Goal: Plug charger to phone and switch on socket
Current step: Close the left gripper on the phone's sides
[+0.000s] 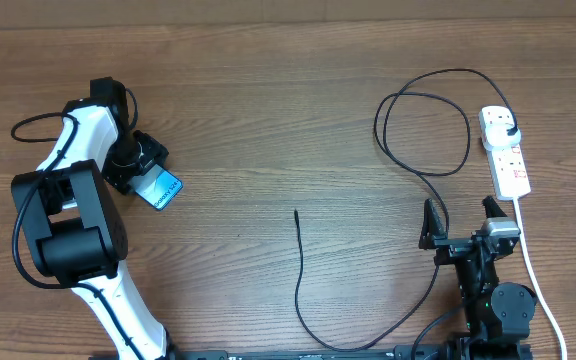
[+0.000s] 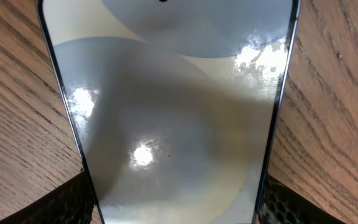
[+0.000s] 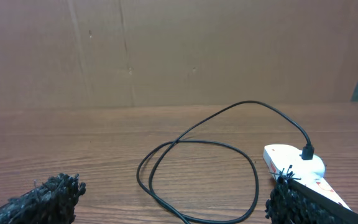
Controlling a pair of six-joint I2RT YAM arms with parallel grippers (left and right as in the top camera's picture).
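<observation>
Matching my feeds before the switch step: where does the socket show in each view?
Overhead: socket at the far right, lying lengthwise.
Left wrist: not in it; the phone fills the picture.
Right wrist: socket at lower right, its plugged end showing.
Shared landmark: the charger looping beside it, in overhead and right wrist only.

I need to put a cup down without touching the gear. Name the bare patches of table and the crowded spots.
Free: the table between the phone and the charger tip, and the far strip left of the cable's loop. Crowded: the right side, where loop, socket and right tool sit close.
</observation>
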